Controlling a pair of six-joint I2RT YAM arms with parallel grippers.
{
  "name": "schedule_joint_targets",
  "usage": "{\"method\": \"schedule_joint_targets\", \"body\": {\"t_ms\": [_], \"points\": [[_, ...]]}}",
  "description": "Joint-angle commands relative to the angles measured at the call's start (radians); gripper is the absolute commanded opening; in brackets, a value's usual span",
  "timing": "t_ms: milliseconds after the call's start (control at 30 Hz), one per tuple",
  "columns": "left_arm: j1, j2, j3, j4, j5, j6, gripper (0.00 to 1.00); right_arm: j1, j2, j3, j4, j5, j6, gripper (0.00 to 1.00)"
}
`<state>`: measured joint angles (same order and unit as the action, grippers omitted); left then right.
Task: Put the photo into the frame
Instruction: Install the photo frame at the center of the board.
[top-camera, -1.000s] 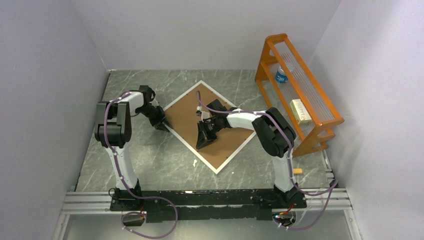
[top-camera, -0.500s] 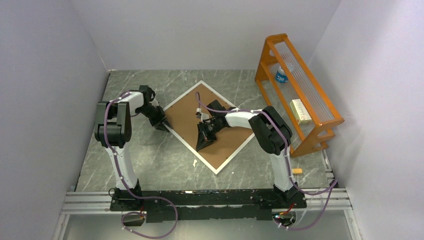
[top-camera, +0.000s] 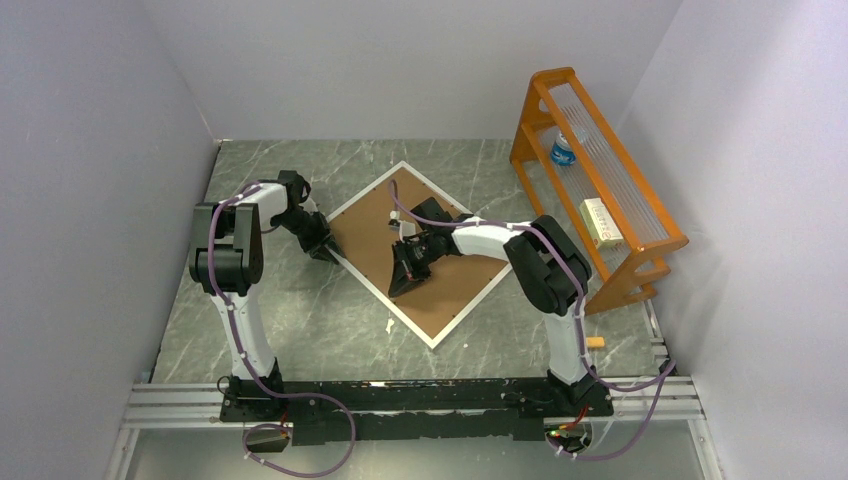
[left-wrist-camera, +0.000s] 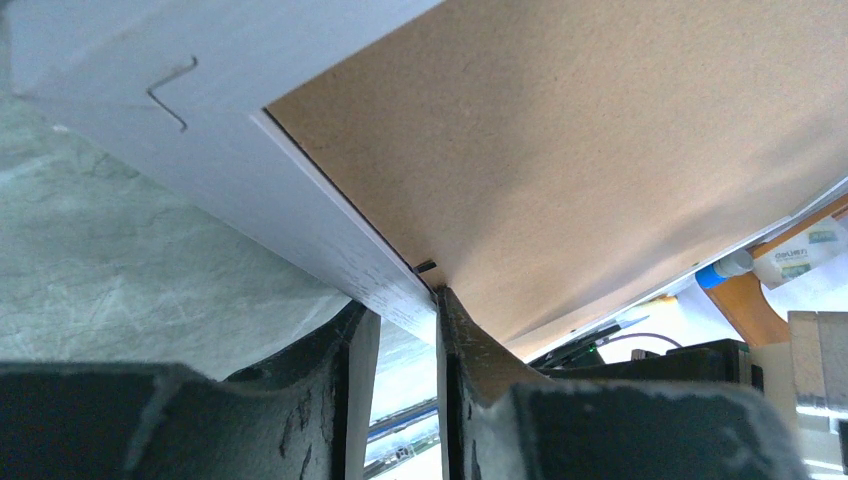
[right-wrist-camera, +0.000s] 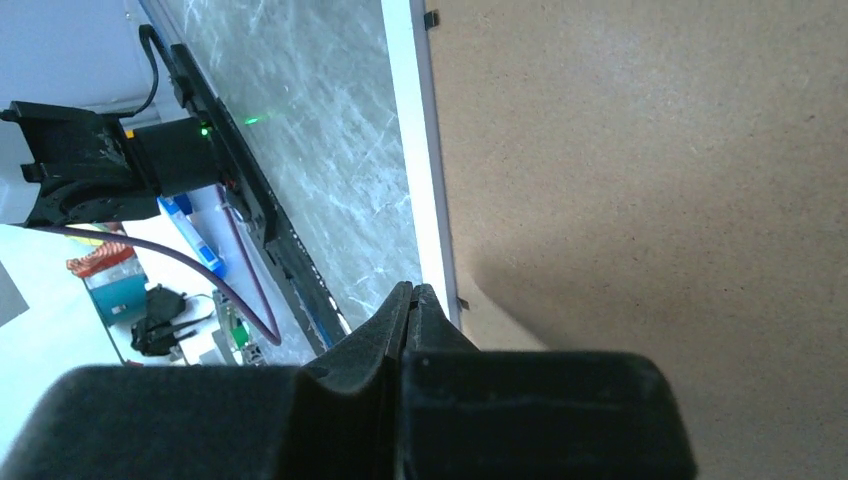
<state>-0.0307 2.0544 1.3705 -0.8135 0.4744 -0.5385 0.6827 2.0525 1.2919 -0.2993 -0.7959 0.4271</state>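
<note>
The frame (top-camera: 362, 192) lies face down near the middle of the grey marbled worktop (top-camera: 300, 320), turned so that its corners point like a diamond. Its narrow white border runs around a brown backing board (top-camera: 370, 235), which fills the opening.

The left gripper (top-camera: 325, 250) is at the frame's left corner. In the left wrist view its two dark fingers (left-wrist-camera: 340, 345) stand either side of the white border, one against the outer edge and one on the board side, so it pinches the rail between them. A small dark tab (left-wrist-camera: 425, 266) sits at the seam just ahead of the inner finger, and a bent wire staple (left-wrist-camera: 172, 95) shows in the border near the corner.

The right gripper (top-camera: 398, 288) reaches over the backing board toward the frame's lower left side. In the right wrist view its fingers are pressed together with nothing between them, and their tips point at the seam where board meets border, just beside another small tab (right-wrist-camera: 462, 303) (whether the tips touch the board cannot be told).

An orange rack (top-camera: 640, 270) stands along the right wall, well apart from the frame. It holds a bottle (top-camera: 563, 150) with a blue label and a small pale box (top-camera: 600, 222). A tiny white scrap (top-camera: 389, 325) lies on the worktop just beside the frame's lower left edge.
</note>
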Motion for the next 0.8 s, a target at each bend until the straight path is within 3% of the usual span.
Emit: {"method": "schedule_joint_targets", "body": {"t_ms": [0,767], "points": [[0.002,0.061,-0.027,-0.023,-0.196,0.077,0.31,0.003,-0.038,-0.009,0.043,-0.033,-0.020,0.00],[0.002,0.056,-0.032,-0.027,-0.204,0.074,0.30,0.007,0.085,-0.046,-0.008,0.035,-0.055,0.00]]}}
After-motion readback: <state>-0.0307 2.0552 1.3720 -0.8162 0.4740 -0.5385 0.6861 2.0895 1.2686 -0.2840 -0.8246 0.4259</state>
